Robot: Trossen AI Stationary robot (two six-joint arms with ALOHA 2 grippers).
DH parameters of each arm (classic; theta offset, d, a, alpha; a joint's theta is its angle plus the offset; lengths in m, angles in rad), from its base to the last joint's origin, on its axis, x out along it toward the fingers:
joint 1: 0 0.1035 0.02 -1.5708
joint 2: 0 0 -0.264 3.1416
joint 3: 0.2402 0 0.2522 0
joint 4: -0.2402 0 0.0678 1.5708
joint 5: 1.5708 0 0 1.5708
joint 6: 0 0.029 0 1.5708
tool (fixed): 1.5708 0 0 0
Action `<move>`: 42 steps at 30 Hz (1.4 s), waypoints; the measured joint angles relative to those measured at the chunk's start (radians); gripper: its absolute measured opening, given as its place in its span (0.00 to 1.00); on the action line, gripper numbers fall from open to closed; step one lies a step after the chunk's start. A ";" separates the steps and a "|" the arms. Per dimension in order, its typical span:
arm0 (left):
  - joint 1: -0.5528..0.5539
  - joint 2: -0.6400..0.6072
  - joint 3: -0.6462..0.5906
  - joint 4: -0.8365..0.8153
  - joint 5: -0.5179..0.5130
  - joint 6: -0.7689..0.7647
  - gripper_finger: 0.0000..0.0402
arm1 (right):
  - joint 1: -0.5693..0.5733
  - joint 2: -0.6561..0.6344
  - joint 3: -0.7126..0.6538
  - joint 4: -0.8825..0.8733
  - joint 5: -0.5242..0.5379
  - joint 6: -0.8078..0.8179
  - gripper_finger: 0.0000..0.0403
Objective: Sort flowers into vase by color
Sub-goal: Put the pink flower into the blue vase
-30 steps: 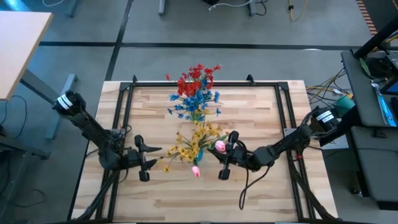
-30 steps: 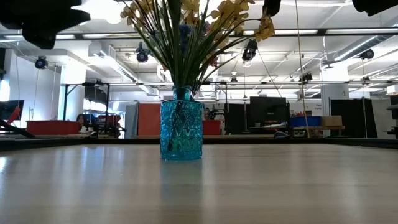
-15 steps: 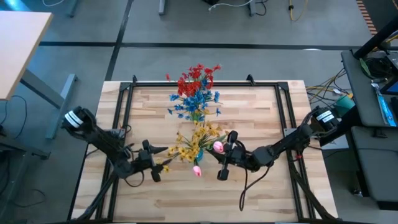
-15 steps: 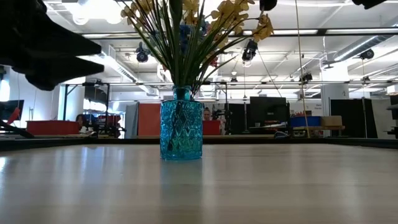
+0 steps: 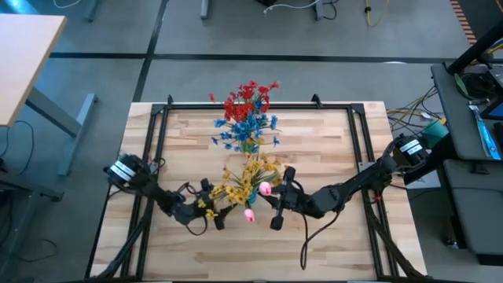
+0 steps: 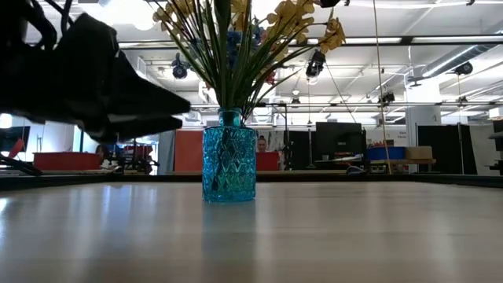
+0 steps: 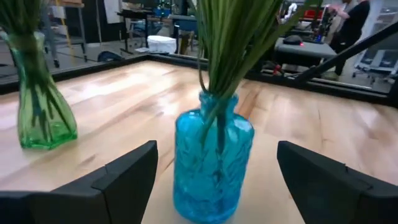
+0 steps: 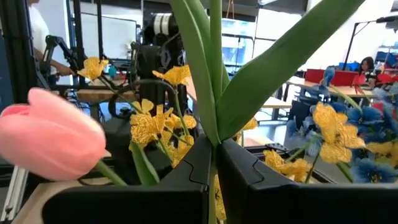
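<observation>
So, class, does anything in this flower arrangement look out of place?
Yes: one pink tulip hangs at the edge of the yellow flowers in the blue vase, a colour mismatch. The right pincer grips a second tulip beside them.

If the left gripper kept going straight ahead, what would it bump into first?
Most likely the blue vase. The left gripper is open and points right at it, with the vase sitting ahead between its fingers. How near it is remains hard to judge.
</observation>
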 joint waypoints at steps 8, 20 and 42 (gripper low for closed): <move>0.002 0.155 0.042 0.162 -0.015 -0.003 0.78 | 0.000 0.000 -0.001 -0.019 0.000 0.023 0.02; 0.015 0.174 0.041 0.184 0.056 -0.032 0.95 | 0.000 0.000 -0.001 -0.020 0.001 0.035 0.02; 0.114 0.300 0.089 0.229 0.117 0.078 0.83 | 0.000 0.000 -0.002 -0.046 0.000 0.033 0.02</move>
